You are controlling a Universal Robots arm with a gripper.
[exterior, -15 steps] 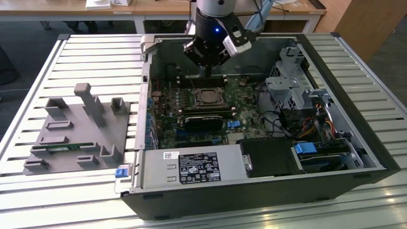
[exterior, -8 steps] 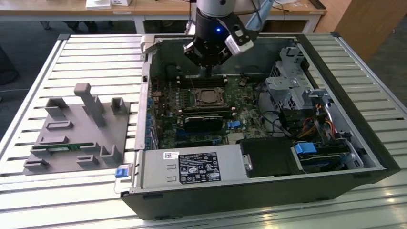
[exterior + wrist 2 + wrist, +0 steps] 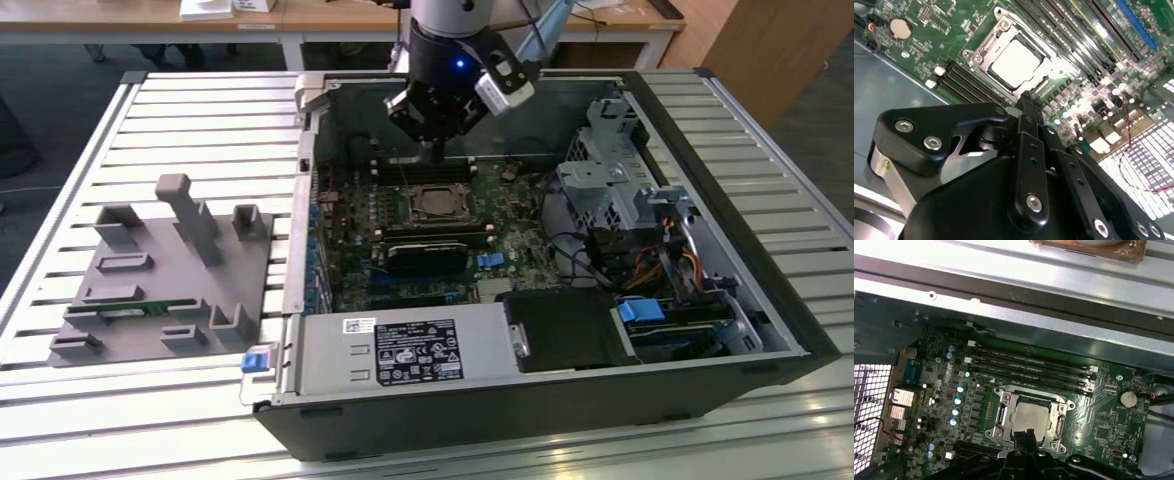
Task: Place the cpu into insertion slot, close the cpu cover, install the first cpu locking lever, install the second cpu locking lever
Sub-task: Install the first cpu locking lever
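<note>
The cpu (image 3: 1031, 417) lies flat in the socket on the green motherboard, its silvery top showing through the opening of the cpu cover (image 3: 1004, 416). The cover's metal frame lies down around the chip. In the second wrist view the cpu (image 3: 1015, 64) and cpu cover (image 3: 985, 47) sit just beyond my black fingertips. My gripper (image 3: 1026, 102) is shut, its fingers pressed together with nothing between them, hovering close to the socket's edge. In the exterior view the gripper (image 3: 430, 152) hangs inside the open case, a little beyond the cpu (image 3: 434, 205).
Memory slots (image 3: 1029, 367) run beside the socket. A black block (image 3: 427, 255) lies on its near side. The drive cage (image 3: 627, 190) and cables fill the exterior view's right; the power supply (image 3: 400, 350) is in front. A grey fixture tray (image 3: 160, 270) rests outside the case.
</note>
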